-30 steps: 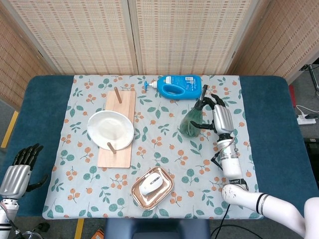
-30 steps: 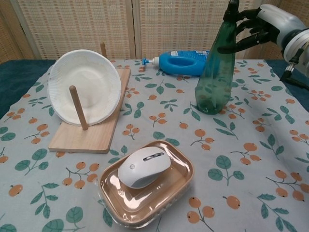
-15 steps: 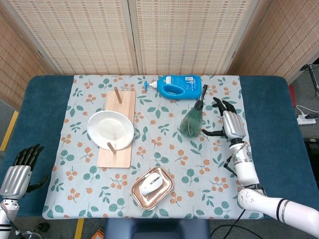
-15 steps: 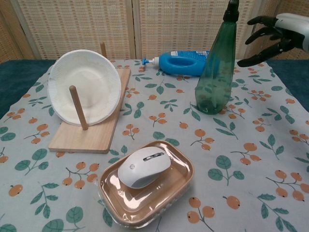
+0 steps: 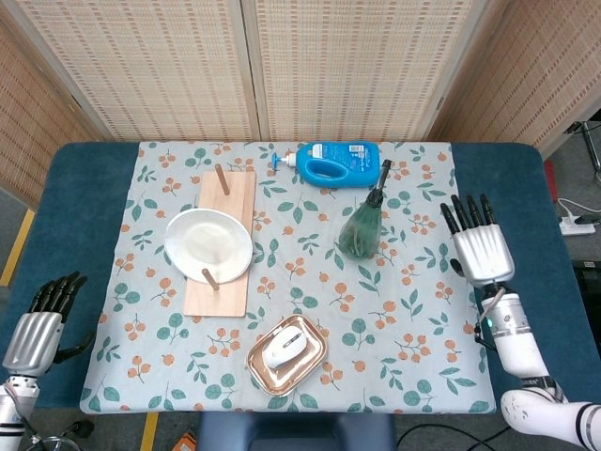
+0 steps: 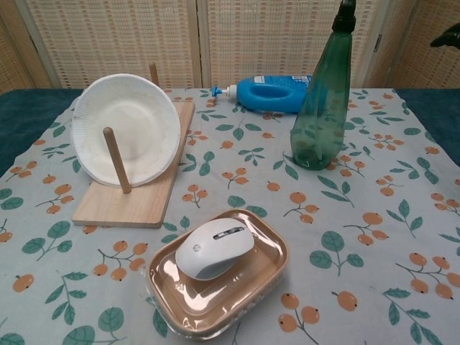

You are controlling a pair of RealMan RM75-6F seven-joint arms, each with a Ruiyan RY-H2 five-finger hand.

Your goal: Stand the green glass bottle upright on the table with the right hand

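The green glass bottle stands upright on the flowered cloth, just in front of the blue jug, with nothing touching it. My right hand hovers well to the bottle's right, over the cloth's right edge, fingers spread flat and holding nothing. Only a dark fingertip shows at the right edge of the chest view. My left hand hovers over the table's front left corner, far from the bottle, fingers loosely apart and holding nothing.
A blue detergent jug lies on its side behind the bottle. A wooden peg rack holds a white plate at the left. A copper tray with a white mouse sits at the front.
My right hand has let go of the bottle and drawn back to the right, opening flat. The bottle stays standing where it was. The left hand has hardly moved.
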